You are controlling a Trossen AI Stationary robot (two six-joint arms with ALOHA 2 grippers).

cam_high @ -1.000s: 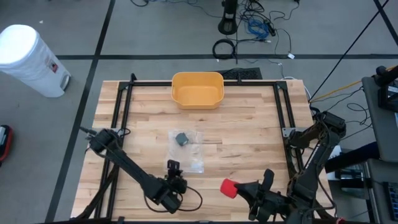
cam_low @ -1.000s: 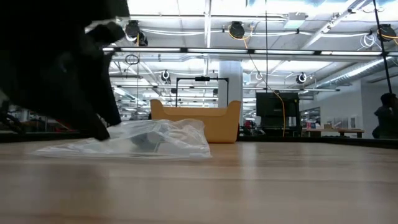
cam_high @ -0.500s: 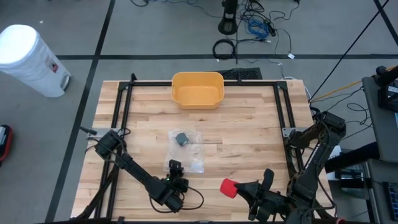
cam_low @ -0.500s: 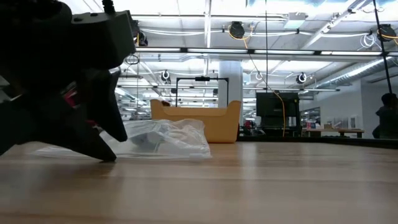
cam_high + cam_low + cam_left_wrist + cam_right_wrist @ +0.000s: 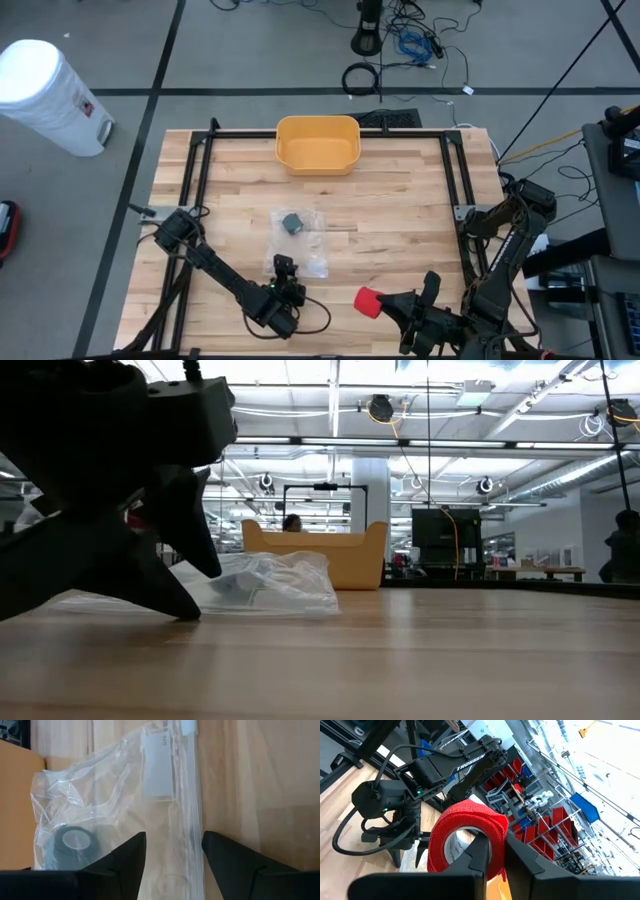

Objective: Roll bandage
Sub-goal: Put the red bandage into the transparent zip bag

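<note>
Wooden planks make up the worktop (image 5: 400,215), and from above we see a yellow bin (image 5: 317,143) at its far edge and a clear plastic bag (image 5: 300,240) near the middle, with a grey bandage roll (image 5: 292,222) inside it. Our left gripper (image 5: 283,266) sits low at the bag's near edge. Only the left wrist view settles its state: the two dark fingers (image 5: 122,862) stand apart, one on each side of the bag's zip strip (image 5: 192,815), and the grey bandage roll (image 5: 70,847) lies in the bag just beside one of them. Looking level across the worktop, we see the left gripper (image 5: 190,575) as a dark mass touching the wood in front of the crumpled bag (image 5: 260,582), with the bin (image 5: 315,555) behind. Our right gripper (image 5: 385,303) rests near the front edge, well apart from the bag, clamped on a red bandage roll (image 5: 368,299). From above that roll is just a red blob; the right wrist view shows the red bandage roll (image 5: 467,832) with its hollow core and the fingers (image 5: 485,852) gripping it
</note>
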